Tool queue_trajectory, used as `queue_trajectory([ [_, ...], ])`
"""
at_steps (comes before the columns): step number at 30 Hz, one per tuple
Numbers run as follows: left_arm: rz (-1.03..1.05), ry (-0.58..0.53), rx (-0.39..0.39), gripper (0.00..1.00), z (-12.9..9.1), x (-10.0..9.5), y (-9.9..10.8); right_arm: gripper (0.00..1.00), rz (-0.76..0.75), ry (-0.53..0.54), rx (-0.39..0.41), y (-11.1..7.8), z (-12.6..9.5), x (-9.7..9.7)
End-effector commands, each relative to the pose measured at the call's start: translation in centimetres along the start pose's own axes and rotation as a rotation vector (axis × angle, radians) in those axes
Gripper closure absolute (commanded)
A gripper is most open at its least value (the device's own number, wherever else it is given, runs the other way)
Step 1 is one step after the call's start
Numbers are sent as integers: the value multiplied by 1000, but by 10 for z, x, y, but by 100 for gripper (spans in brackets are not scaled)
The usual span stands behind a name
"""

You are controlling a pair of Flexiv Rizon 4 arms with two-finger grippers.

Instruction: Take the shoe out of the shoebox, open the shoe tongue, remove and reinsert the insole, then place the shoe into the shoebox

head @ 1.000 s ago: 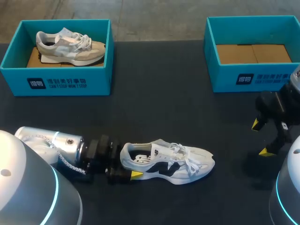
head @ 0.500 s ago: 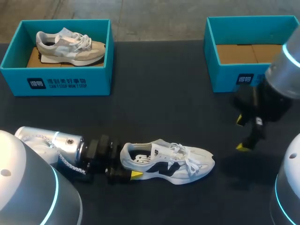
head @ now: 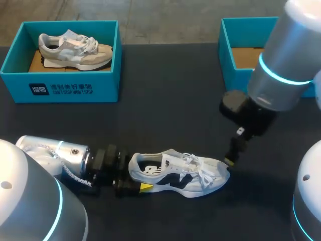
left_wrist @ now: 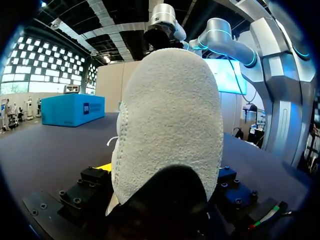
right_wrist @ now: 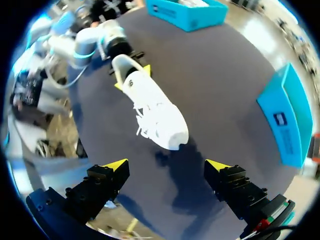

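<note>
Right hand, released, hangs over toe of white lace-up sneaker gripped at heel by left hand; off-centre descent could snag laces, twisting it loose.

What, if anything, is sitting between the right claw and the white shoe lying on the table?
Nothing visible. The right claw hangs open just off the toe of the white shoe, with only bare black table between them. The left claw grips the heel, at the far end.
</note>
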State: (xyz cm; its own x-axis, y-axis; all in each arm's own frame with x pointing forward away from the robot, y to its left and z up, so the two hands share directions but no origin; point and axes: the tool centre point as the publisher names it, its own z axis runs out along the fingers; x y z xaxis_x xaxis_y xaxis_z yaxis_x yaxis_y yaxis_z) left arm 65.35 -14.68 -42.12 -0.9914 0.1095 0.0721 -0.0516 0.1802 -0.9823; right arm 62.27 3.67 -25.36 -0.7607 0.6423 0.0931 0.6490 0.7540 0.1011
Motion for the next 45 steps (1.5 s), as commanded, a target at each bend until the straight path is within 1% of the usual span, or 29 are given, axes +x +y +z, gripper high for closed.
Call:
queue_trajectory([
  [1, 0, -2, -2, 100, 0, -1, 0, 0, 365, 46, -38, 9, 17, 10],
  [2, 0, -2, -2, 100, 0, -1, 0, 0, 378, 52, -61, 9, 19, 13],
  [17, 0, -2, -2, 100, 0, -1, 0, 0, 378, 52, -61, 9, 19, 13],
  [19, 0, -2, -2, 100, 0, -1, 0, 0, 448, -46, 29, 24, 22, 24],
  [21, 0, -2, -2, 100, 0, -1, 0, 0, 471, -83, 53, 35, 24, 31],
  [23, 0, -2, -2, 100, 0, -1, 0, 0, 530, -168, 133, 46, 28, 39],
  [24, 0, -2, -2, 100, 0, -1, 0, 0, 529, -185, 122, 50, 29, 43],
  [25, 0, -2, -2, 100, 0, -1, 0, 0, 539, -192, 120, 53, 31, 46],
  [26, 0, -2, -2, 100, 0, -1, 0, 0, 564, -217, 137, 56, 33, 49],
  [27, 0, -2, -2, 100, 0, -1, 0, 0, 574, -223, 127, 59, 34, 52],
  [33, 0, -2, -2, 100, 0, -1, 0, 0, 612, -301, 145, 73, 36, 61],
  [36, 0, -2, -2, 100, 0, -1, 0, 0, 618, -345, 134, 80, 36, 66],
  [39, 0, -2, -2, 100, 0, -1, 0, 0, 633, -380, 124, 85, 36, 70],
  [40, 0, -2, -2, 100, 0, -1, 0, 0, 634, -382, 109, 86, 35, 73],
  [45, 0, -2, -2, 100, 0, -1, 0, 0, 672, -435, 108, 92, 35, 84],
])
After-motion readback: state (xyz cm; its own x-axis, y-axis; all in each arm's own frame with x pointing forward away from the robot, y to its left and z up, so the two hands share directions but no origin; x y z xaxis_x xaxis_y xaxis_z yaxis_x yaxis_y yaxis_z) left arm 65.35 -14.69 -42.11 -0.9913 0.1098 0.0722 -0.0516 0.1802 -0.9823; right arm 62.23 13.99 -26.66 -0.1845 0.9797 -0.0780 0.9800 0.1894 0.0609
